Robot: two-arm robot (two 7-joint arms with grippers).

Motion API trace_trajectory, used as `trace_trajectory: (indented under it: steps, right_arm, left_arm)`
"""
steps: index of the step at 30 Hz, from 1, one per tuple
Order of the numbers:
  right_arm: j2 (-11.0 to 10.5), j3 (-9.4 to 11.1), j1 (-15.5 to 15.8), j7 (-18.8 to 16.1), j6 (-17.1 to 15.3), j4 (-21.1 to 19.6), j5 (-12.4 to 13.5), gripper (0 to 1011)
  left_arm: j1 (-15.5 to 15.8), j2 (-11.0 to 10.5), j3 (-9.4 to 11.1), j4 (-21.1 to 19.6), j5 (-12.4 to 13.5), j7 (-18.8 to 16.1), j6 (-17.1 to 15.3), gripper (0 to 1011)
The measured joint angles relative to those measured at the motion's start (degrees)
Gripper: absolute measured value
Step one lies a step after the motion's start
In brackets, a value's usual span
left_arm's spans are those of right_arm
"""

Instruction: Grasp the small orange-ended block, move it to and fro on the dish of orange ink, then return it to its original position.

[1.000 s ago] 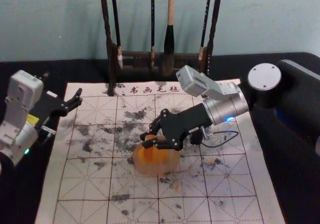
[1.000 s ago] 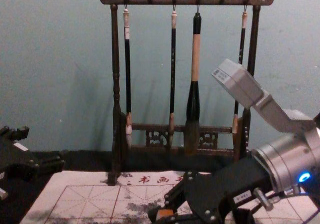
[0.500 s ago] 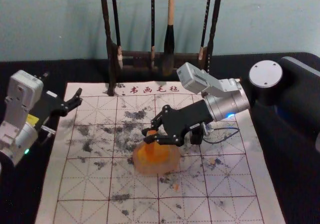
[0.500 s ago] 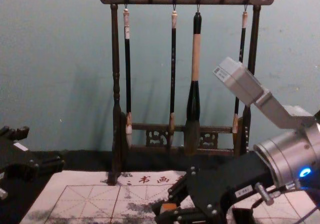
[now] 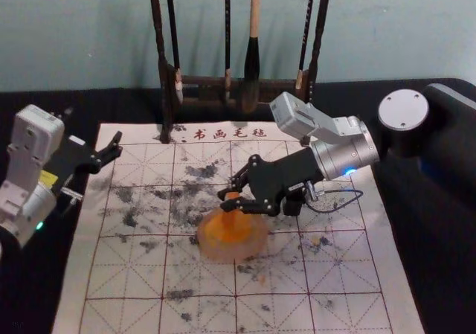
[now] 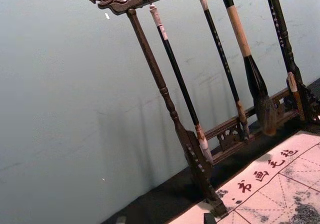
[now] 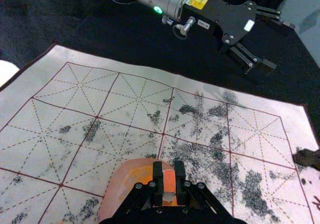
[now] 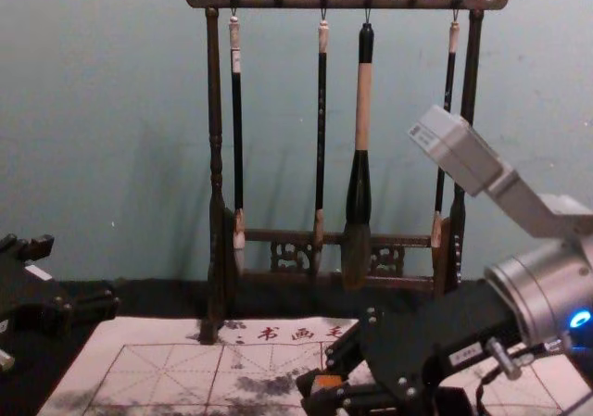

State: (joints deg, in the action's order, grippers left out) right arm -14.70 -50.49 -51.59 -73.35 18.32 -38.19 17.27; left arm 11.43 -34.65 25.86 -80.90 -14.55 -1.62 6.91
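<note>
Nearest you lies the white felt mat (image 5: pixel 204 323), ruled with dark red lines and smudged with black ink. Near its middle you have the round, translucent pinkish dish (image 5: pixel 259 248) with orange ink (image 5: pixel 230 231) pooled in it. Your right gripper (image 5: pixel 225 200) reaches in from the right, low over the dish's far side. Its jaws are clamped on the small orange-ended block (image 7: pixel 169 182), which you can see wedged between the tips; you can't tell whether its lower end touches the ink. Just beside that gripper, on its right, a small black object (image 5: pixel 293 204) sits on the mat, partly hidden. Off to your left, your left gripper (image 5: pixel 117 144) is parked over the mat's left edge, well apart from the dish, jaws spread and holding nothing. Along the mat's far edge run red printed characters (image 5: pixel 230 133). Beyond them stands a dark carved wooden rack (image 8: pixel 215 157) with four brushes hanging from it, the thickest (image 8: pixel 362 110) black with a tan section, and behind that your pale blue-green wall (image 8: pixel 139 82).
</note>
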Motion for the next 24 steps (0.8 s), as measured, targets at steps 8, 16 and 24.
trace_trajectory:
  steps: [8,16,24]
  right_arm:
    - [-1.4,0.2,0.7,0.6,-0.9,-1.8,-0.1,134]
    - [-2.8,0.3,1.4,1.0,-1.7,-3.8,0.0,134]
    - [-4.1,0.2,2.2,1.1,-2.3,-6.0,0.6,134]
  left_arm:
    - [0.0,0.0,0.0,0.0,0.0,0.0,0.0,1001]
    - [0.0,0.0,0.0,0.0,0.0,0.0,0.0,1001]
    - [0.0,0.0,0.0,0.0,0.0,0.0,0.0,1001]
